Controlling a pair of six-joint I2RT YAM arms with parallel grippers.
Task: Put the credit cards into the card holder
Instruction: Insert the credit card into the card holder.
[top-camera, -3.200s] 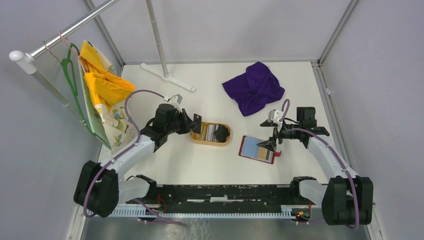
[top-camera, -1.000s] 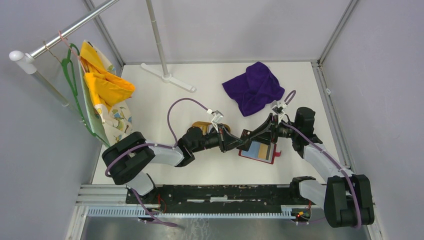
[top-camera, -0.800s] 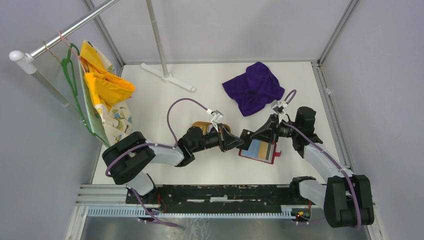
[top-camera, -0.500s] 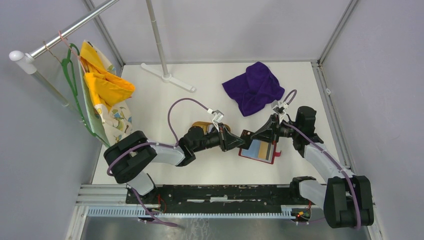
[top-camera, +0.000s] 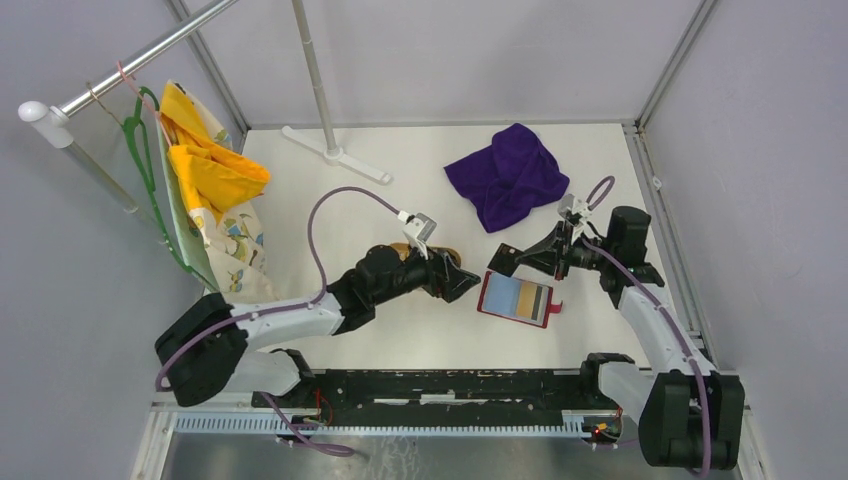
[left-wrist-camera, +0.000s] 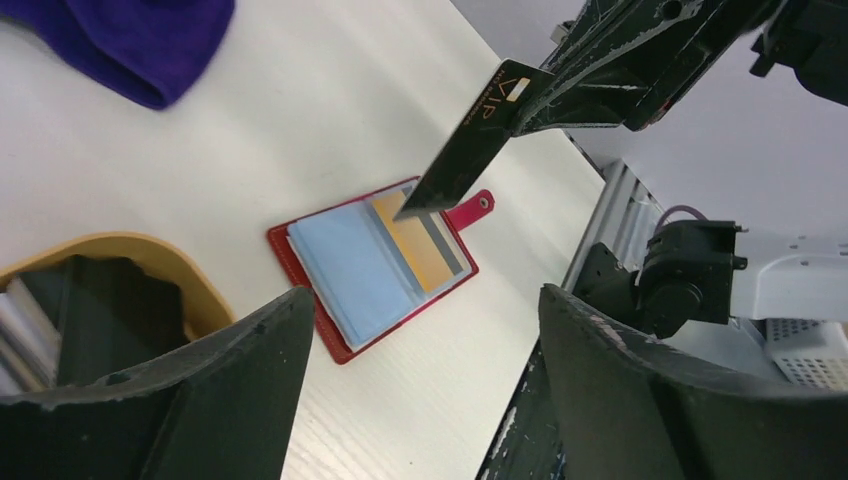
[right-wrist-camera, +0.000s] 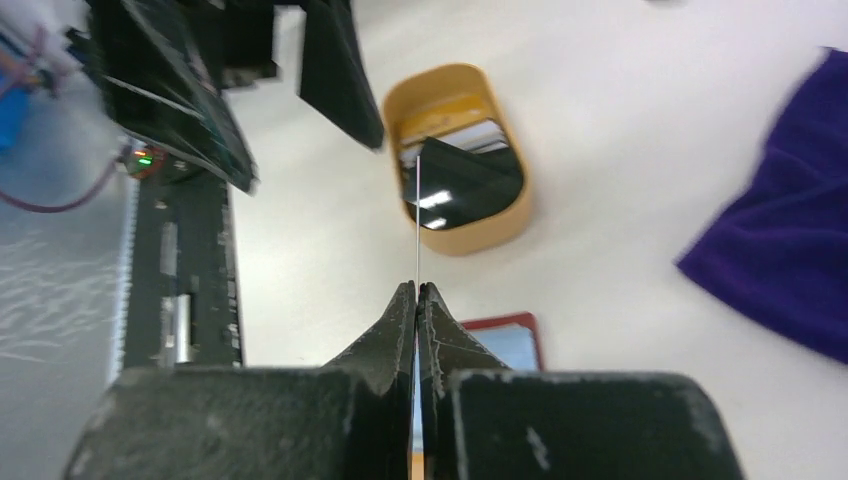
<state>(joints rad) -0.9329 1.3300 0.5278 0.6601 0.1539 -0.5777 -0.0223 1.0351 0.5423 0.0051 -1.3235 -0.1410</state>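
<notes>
Beside the card holder (left-wrist-camera: 370, 265) sits a wooden tray (left-wrist-camera: 120, 245).

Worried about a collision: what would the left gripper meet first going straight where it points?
Probably the right gripper or its card; the black card in the right gripper hangs near that line, depth unclear.

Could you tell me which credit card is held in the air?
The black plastic card printed VIP, pinched in the right hand; those in the oval wooden tray lie loose.

Both arms (top-camera: 290, 318) have white links, black joints (top-camera: 200, 360), purple cables (top-camera: 350, 190) and scuffed black fingers (left-wrist-camera: 640, 400).
</notes>
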